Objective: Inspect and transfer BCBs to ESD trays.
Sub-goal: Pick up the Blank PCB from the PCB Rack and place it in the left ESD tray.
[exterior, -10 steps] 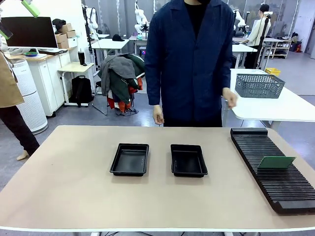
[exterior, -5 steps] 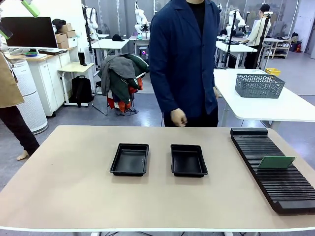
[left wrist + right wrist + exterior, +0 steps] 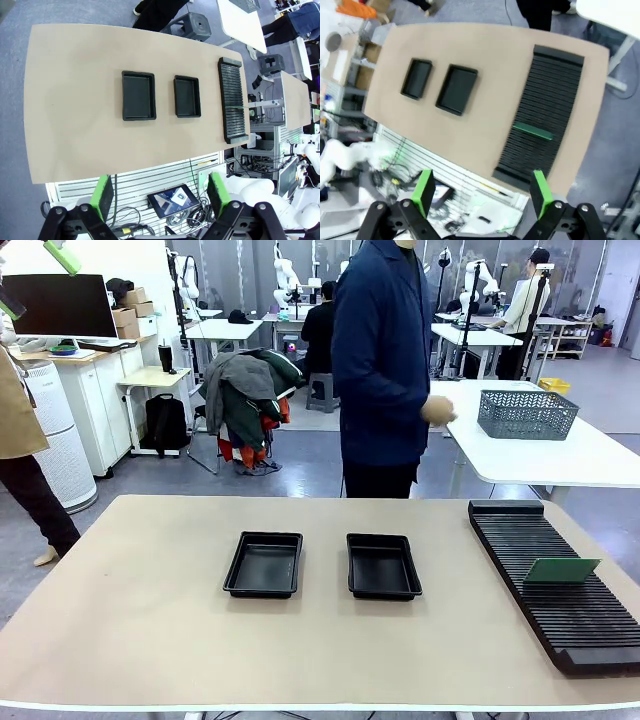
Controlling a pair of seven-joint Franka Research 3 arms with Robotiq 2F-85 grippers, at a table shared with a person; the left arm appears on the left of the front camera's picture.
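Two black ESD trays sit side by side mid-table, the left tray [image 3: 264, 564] and the right tray [image 3: 383, 565], both with nothing in them. From high above, the left wrist view shows them as tray [image 3: 132, 95] and tray [image 3: 187, 96]; the right wrist view as tray [image 3: 417, 78] and tray [image 3: 457, 89]. One green BCB [image 3: 562, 570] stands on edge in the long slotted rack [image 3: 555, 580]; it also shows as BCB [image 3: 532, 131]. My left gripper [image 3: 159, 192] and right gripper [image 3: 482, 192] hang open far above the table, holding nothing.
A person in a dark blue coat [image 3: 385, 350] stands at the far edge, turned toward a white side table with a grey basket [image 3: 527, 413]. The slotted rack [image 3: 232, 102] runs along the table's right side.
The person has turned from facing the table to side-on and shifted right, raising a hand toward the side table. Trays, board and left gripper have not moved; the right gripper has turned a little.
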